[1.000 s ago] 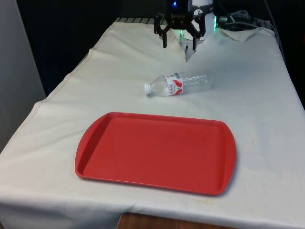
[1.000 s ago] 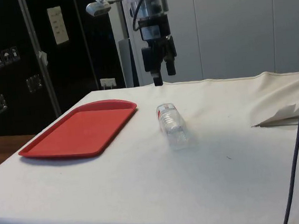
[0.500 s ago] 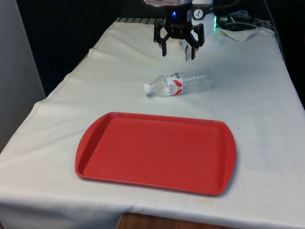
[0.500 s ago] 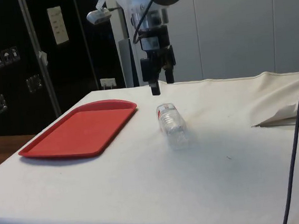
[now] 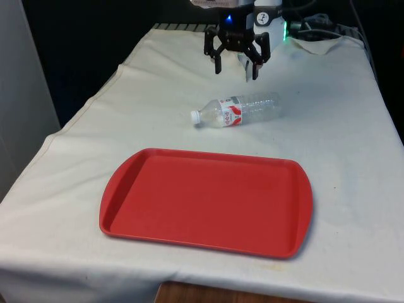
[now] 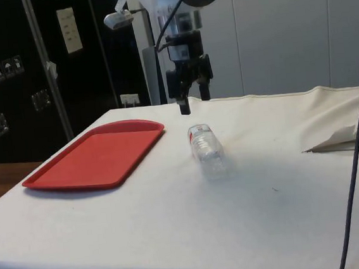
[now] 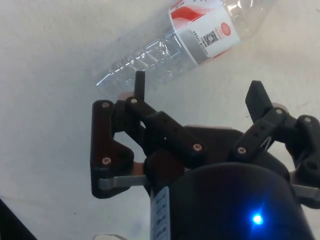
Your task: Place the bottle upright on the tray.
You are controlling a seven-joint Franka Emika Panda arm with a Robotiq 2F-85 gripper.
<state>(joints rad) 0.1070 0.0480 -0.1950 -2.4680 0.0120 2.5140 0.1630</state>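
One clear plastic water bottle lies on its side on the desk, just beyond the red tray's far rim, white cap toward the front view's left. Above and behind it hangs the gripper, jaws apart and empty. Judged step: the approach. Next it should descend, straddle the bottle's body and close.

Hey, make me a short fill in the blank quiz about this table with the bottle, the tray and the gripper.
1. The bottle lies on its ____ on the cloth.
2. The tray is ____ in colour.
3. The gripper hangs above the cloth with its fingers ____.
4. The bottle's cap points toward the front view's ____.

Missing words: side; red; open; left
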